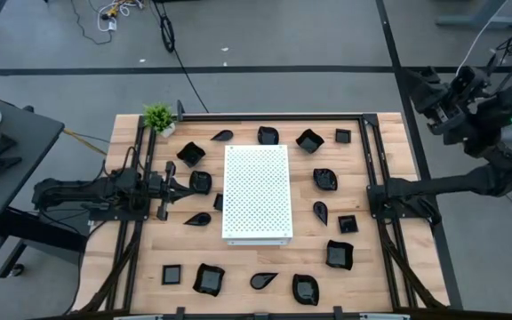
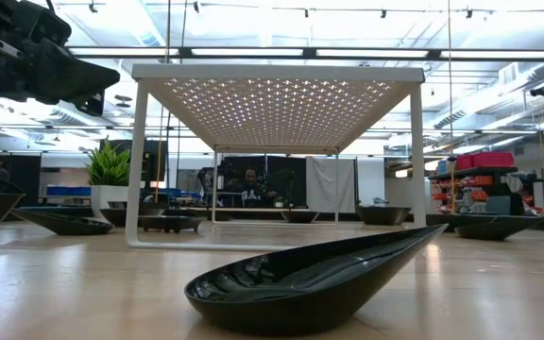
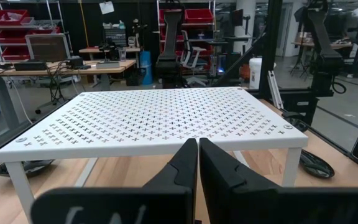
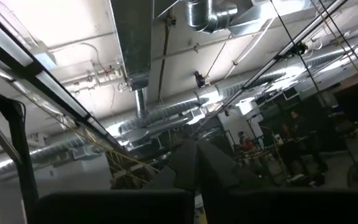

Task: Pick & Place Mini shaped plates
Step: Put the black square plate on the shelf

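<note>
Starting at the left of the bench (image 1: 265, 262), the left gripper (image 1: 174, 189) is held well above the wood with its fingers pressed together and nothing between them, pointing toward the white perforated board (image 1: 256, 192) in the middle. The nearest of the mini shaped plates sit below its tip: a wavy-edged plate (image 1: 201, 182) just ahead and slightly to the far side, and a teardrop plate (image 1: 199, 219) a little to the near side, its long axis running roughly along the gripper's own line. Other black plates ring the board on all sides, none on top of it. At the right, the right gripper (image 1: 434, 89) is raised beyond the bench's far right corner, also closed and empty, with its wrist camera facing the ceiling. The left arm is judged much the nearer to any plate, so the coming reach likely turns on opening and a descent toward the wavy-edged plate.
</note>
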Tool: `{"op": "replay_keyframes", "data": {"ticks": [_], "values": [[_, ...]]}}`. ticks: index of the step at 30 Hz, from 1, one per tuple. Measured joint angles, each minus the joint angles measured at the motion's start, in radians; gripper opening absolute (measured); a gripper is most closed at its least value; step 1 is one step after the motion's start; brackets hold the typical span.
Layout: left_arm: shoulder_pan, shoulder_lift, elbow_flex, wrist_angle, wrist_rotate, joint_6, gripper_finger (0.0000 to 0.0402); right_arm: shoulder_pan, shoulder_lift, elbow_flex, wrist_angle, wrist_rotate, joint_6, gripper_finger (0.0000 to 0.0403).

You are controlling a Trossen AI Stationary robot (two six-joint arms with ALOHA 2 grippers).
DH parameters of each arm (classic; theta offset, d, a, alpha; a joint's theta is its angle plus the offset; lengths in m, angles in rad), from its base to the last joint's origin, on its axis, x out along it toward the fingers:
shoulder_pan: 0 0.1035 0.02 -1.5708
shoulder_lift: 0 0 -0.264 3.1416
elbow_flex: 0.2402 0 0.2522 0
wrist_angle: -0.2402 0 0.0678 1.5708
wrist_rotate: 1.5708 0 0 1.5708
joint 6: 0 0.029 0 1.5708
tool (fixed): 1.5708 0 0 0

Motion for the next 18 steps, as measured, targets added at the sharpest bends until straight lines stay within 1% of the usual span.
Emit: {"op": "replay_keyframes", "data": {"ticks": [5,13,18], "values": [[0.0,0.0,0.0,0.0,0.0,0.0,0.0021,0.0,0.027,0.008,0.0,0.002,-0.058,0.002],[0.0,0.0,0.0,0.0,0.0,0.0,0.0021,-0.001,0.065,0.008,-0.004,0.003,-0.088,0.002],[0.0,0.0,0.0,0.0,0.0,0.0,0.0021,-0.013,0.085,0.008,-0.053,0.003,-0.168,0.002]]}}
